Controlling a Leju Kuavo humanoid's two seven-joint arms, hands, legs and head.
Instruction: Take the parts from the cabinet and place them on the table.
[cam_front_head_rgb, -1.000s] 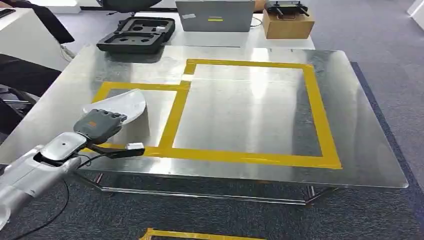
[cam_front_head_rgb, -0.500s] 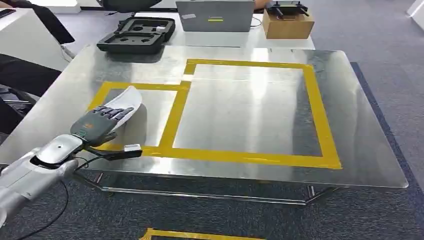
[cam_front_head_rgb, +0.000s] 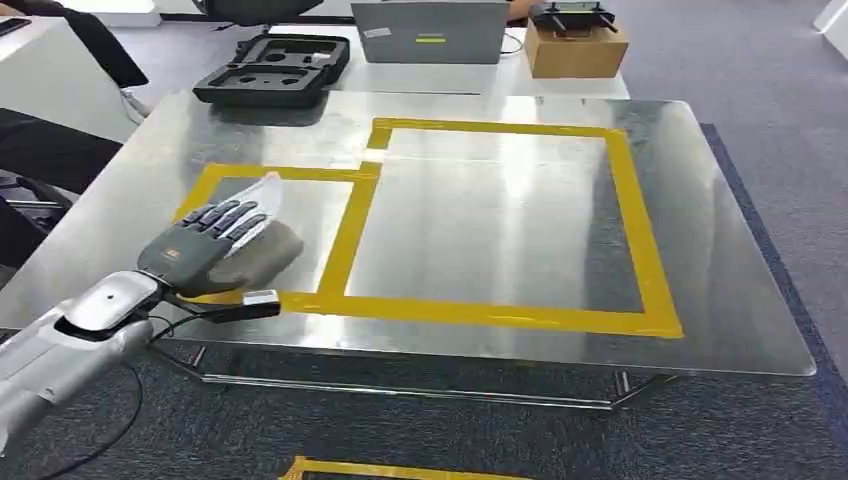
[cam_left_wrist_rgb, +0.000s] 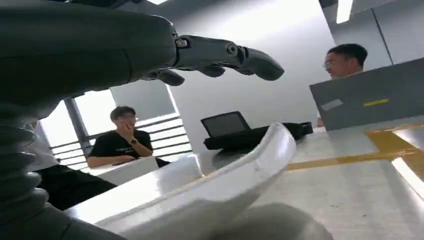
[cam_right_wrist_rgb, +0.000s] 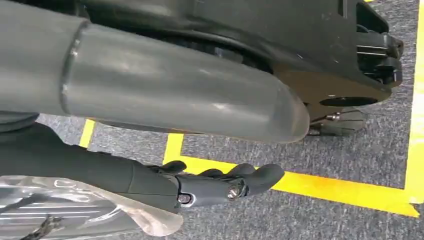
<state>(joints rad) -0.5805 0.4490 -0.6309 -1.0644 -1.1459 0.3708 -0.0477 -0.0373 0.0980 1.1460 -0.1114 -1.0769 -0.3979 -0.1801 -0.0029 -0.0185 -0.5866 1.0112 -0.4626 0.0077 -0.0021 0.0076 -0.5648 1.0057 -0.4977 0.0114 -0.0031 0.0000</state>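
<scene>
A white curved part is held just above the metal table, over the small yellow-taped square at the left. My left hand holds it with fingers stretched out straight, covering most of it. The left wrist view has the white part raised off the table surface, with the fingers spread above it. My right hand hangs low over the carpet, fingers curled, with a clear plastic bag holding something dark pressed against it.
A larger yellow-taped rectangle marks the table's middle and right. Behind the table sit a black foam case, a grey laptop and a cardboard box. People sit beyond the table's far side. Yellow floor tape runs under the right hand.
The white part has turned but is still held up off the table. My left hand's fingers have straightened out, but the hand still holds it.
</scene>
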